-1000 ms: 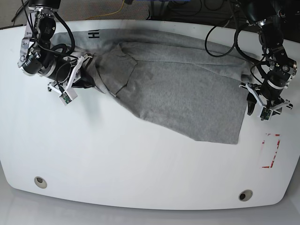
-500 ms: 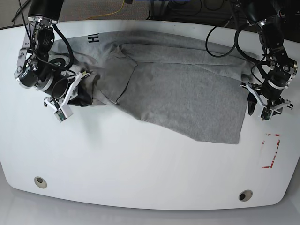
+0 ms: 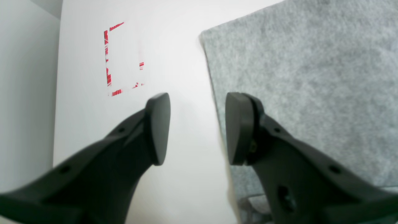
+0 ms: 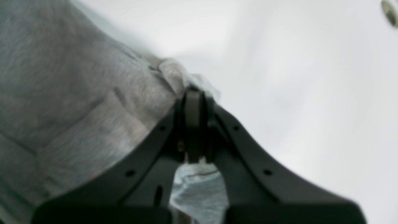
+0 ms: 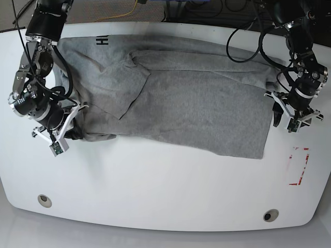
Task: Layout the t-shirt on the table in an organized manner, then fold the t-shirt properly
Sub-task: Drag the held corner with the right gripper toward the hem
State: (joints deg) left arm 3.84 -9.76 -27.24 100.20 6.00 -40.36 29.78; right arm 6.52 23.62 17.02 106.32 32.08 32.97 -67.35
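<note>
The heather-grey t-shirt (image 5: 196, 98) lies spread across the far half of the white table (image 5: 155, 191), with black lettering (image 5: 103, 40) at its far left. In the base view my right gripper (image 5: 74, 133) is at the shirt's left front corner. The right wrist view shows this gripper (image 4: 192, 102) shut on a pinched bunch of the t-shirt (image 4: 77, 93). My left gripper (image 5: 279, 114) hovers at the shirt's right edge. In the left wrist view it (image 3: 197, 124) stands open and empty, one finger over the bare table (image 3: 174, 46), the other over the t-shirt (image 3: 295, 77).
A red rectangular outline (image 5: 299, 165) marks the table near its right front; the left wrist view shows the outline (image 3: 122, 59) ahead of the fingers. Two round holes (image 5: 44, 200) (image 5: 270, 215) sit near the front edge. Cables (image 5: 207, 8) run behind the table.
My right gripper has dragged the shirt's left edge forward and to the left, opening out the folded-over flap. The left arm has not moved.
</note>
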